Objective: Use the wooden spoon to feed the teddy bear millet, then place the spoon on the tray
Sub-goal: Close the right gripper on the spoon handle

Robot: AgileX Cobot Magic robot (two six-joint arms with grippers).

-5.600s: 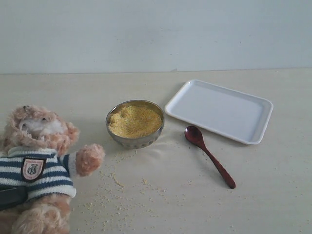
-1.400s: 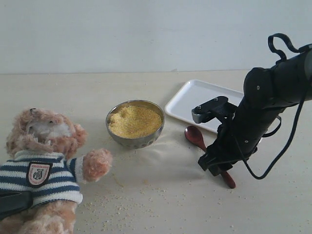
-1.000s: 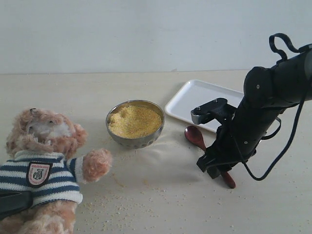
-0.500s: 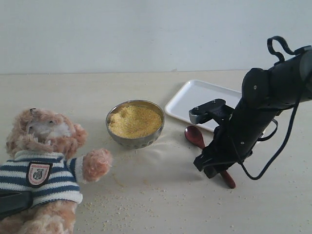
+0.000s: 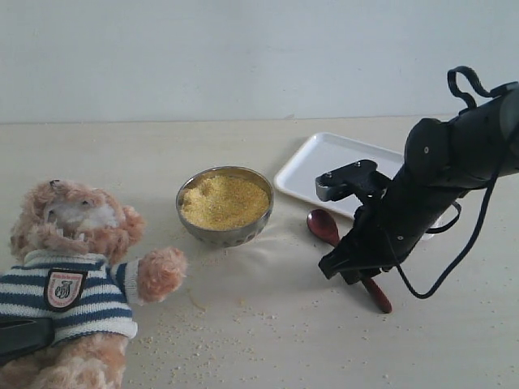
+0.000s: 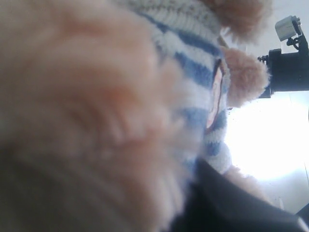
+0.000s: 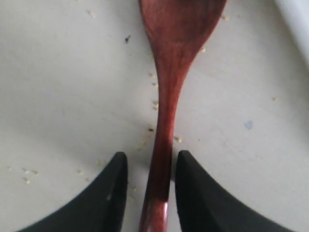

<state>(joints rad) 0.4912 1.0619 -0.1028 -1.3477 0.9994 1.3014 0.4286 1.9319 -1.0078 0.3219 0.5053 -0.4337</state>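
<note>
Slippage is the risk: the right gripper (image 7: 152, 155) has its fingers (image 7: 110, 193) slightly spread, not yet pinching, with the spoon (image 7: 170, 96) handle between them; off-centre squeezing could roll the glossy handle sideways across the table (image 7: 58, 96)

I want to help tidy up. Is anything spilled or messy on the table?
Yes. Loose yellow millet is scattered over the table in front of the bowl and next to the teddy bear, and a few grains lie beside the wooden spoon. The rest sits heaped in the bowl.
</note>
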